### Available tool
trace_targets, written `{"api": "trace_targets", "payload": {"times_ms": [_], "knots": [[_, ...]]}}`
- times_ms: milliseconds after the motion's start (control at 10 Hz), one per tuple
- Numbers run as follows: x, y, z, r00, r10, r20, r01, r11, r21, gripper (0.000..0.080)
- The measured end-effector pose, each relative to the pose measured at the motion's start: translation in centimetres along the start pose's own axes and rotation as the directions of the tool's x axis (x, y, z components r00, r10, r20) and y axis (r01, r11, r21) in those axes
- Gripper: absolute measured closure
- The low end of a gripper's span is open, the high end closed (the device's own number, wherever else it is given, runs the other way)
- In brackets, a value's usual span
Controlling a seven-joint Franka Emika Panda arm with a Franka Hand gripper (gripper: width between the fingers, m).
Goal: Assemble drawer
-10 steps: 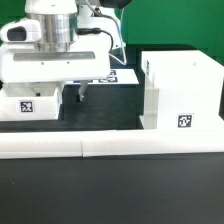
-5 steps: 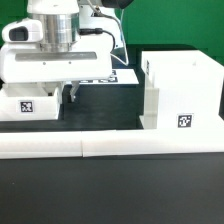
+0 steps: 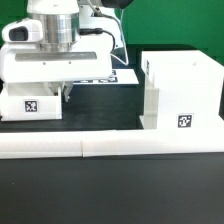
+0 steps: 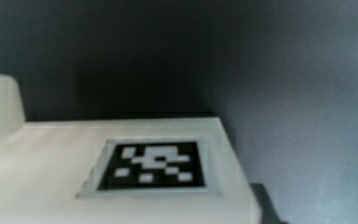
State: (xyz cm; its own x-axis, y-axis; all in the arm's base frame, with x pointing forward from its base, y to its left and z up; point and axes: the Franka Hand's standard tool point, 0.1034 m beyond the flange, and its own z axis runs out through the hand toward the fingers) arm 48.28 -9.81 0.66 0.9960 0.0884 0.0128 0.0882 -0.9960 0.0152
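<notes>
Gripper (image 3: 67, 94) low beside tray (image 3: 30, 105), frame left; fingers nearly closed. Looks like grasp step; next needs a carry to casing (image 3: 180, 90), right.

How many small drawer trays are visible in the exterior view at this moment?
1: the tray at the exterior view's left edge, its tag facing the camera, apart from the casing on that view's right. A second tray may be hidden behind the arm.
</notes>
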Motion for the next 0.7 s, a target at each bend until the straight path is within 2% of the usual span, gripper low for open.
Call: {"api": "trace_targets", "payload": {"times_ms": [200,400,600,700], "knots": [[0.3,-0.6,-0.2,1.000,0.010,0.002,-0.010,1.000,0.004,0.0758],[1.1,-2.1,-0.8,1.000,0.011,-0.003,-0.011,1.000,0.010,0.0758],[2.5,-4.4,-2.1,1.000,-0.005,0.004,0.005,1.000,0.026,0.0758],[3.1,-4.3,-2.5,0.999,-0.033,-0.007,0.033,0.999,0.029,0.0758]]}}
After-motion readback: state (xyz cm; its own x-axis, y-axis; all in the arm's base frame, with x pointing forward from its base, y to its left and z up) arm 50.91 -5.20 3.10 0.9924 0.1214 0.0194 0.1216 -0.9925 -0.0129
